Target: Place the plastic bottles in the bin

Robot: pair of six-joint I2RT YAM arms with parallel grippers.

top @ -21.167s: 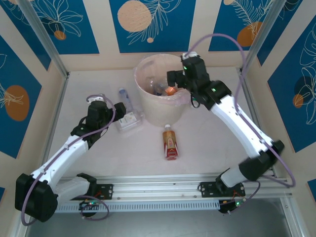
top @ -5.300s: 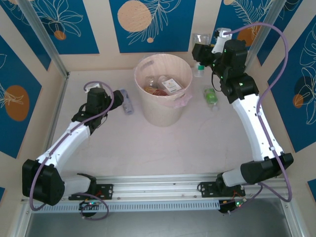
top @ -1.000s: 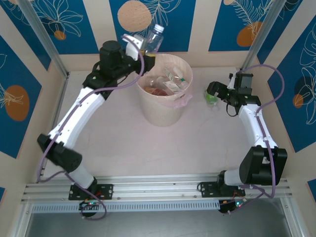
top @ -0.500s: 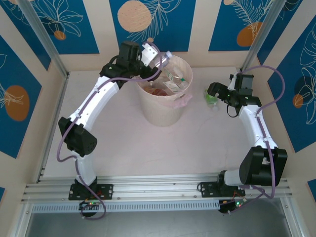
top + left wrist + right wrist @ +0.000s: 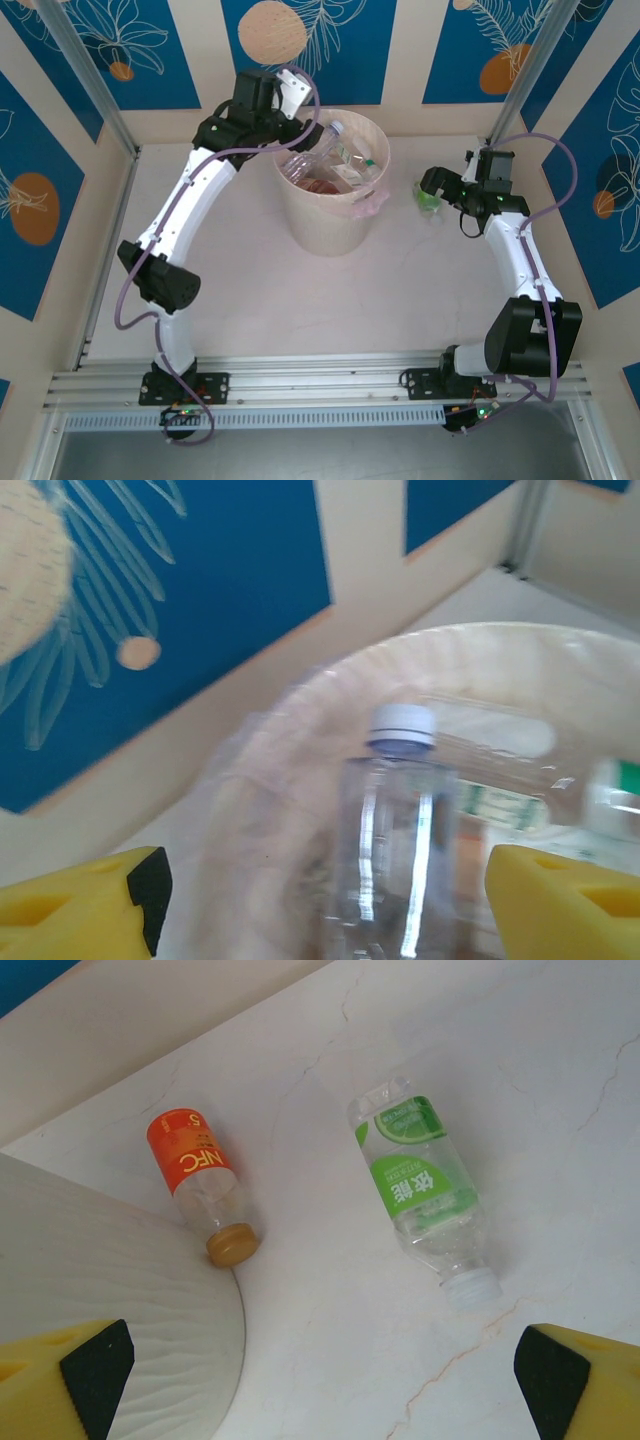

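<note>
My left hand [image 5: 325, 905] has just let go: its fingers stand wide apart over the bin [image 5: 330, 225], and the clear white-capped bottle [image 5: 395, 830] it carried a moment ago now lies free below them, inside the rim on top of the others. My right hand [image 5: 325, 1375] hangs spread open and empty over the desk [image 5: 560, 1110] right of the bin, above the green-labelled bottle [image 5: 425, 1190], with the orange-labelled bottle [image 5: 200, 1185] just beside the bin's wall. I judge one more is in and these two remain.
</note>
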